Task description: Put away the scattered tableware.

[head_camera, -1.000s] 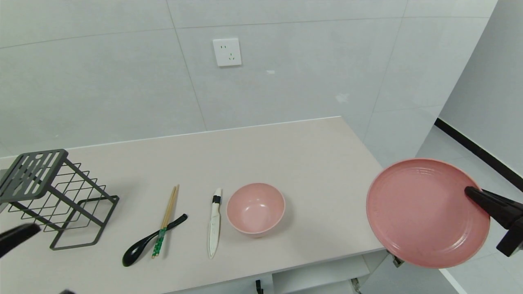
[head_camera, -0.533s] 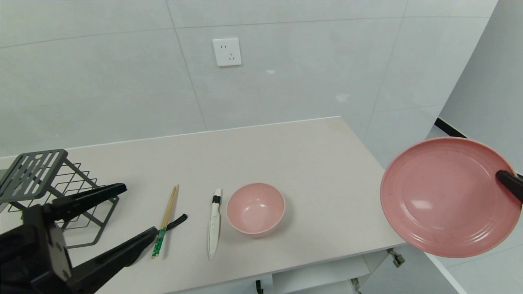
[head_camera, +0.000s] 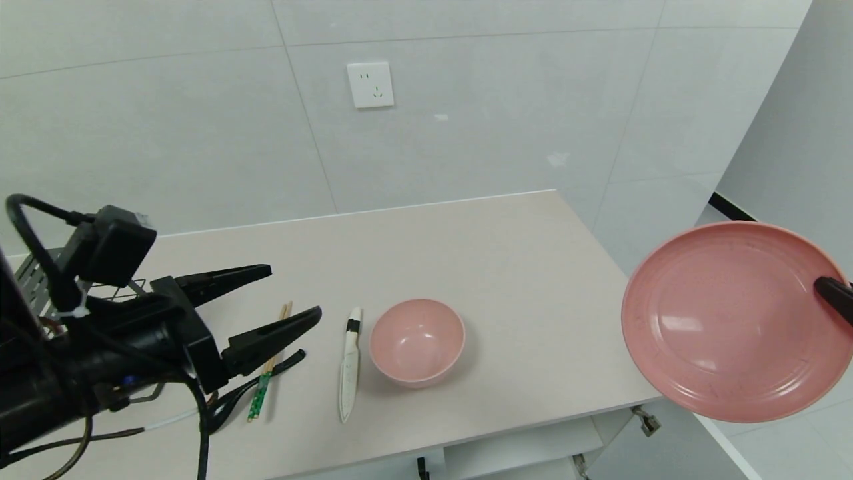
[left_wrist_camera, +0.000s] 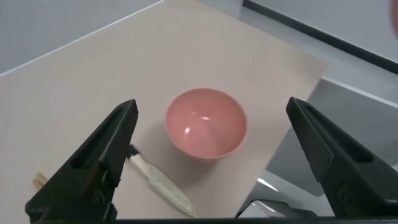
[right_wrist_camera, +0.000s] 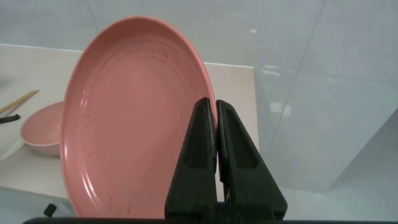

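Right wrist view: the right gripper (right_wrist_camera: 215,115) is seen with its two jaws pressed tight together on the rim of the pink plate (right_wrist_camera: 134,118). The plate is held up in the air and tipped on its side. It is kept out past the right end of the counter (head_camera: 500,267), not over it.

The jaws of the left gripper (head_camera: 292,291) are spread wide apart, and nothing is gripped in them. This gripper is held above the left part of the counter, over the chopsticks (head_camera: 270,360) and the black spoon (head_camera: 290,360). It is pointed toward the pink bowl (head_camera: 417,340), which is framed between the jaws in the left wrist view.

The bowl is set upright near the front edge of the counter. A white knife (head_camera: 349,363) is laid just beside it, on its left, with a small gap between them. Farther left, the chopsticks are laid across the spoon's handle. A grey wire rack (head_camera: 32,280) is partly hidden behind the left arm at the far left.

The task is judged to be just begun. One thing, the plate, is lifted but not yet put away. Four things are left lying on the counter: the bowl, the knife, the chopsticks and the spoon. The rack may be meant for some of them, but that cannot be told for sure.
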Motion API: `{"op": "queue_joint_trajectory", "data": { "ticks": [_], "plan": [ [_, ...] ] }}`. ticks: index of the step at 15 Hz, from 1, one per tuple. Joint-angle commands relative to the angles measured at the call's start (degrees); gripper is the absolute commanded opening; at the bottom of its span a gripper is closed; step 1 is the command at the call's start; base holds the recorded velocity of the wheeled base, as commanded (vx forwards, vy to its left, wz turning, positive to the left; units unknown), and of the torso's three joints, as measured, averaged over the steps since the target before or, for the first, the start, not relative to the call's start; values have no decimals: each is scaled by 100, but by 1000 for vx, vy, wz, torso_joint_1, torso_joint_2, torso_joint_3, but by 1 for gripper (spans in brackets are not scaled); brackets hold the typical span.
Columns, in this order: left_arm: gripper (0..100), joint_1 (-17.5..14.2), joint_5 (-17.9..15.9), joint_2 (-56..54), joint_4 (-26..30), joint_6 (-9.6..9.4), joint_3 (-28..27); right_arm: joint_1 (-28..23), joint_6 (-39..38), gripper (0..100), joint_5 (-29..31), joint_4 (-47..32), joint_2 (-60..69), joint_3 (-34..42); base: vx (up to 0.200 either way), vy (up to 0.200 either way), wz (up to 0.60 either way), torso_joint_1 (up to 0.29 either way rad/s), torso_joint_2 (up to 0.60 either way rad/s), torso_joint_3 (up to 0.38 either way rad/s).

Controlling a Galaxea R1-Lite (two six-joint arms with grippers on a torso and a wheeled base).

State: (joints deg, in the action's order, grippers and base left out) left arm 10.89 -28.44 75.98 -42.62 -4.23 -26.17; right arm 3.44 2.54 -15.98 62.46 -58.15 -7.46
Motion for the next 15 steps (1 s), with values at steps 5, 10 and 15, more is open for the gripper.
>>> {"op": "queue_joint_trajectory", "data": {
  "ticks": [5,10,15],
  "plan": [
    [100,467,1596,1103,69,502,-318,8,1,0,-1,11,-30,17,0,0,0,0,0,0],
    [100,493,1860,1700,61,572,-301,17,1,0,-1,3,-56,34,0,0,0,0,0,0],
    [100,625,1851,2483,-89,581,-327,184,1,0,-1,11,-83,113,0,0,0,0,0,0]
  ]
}}
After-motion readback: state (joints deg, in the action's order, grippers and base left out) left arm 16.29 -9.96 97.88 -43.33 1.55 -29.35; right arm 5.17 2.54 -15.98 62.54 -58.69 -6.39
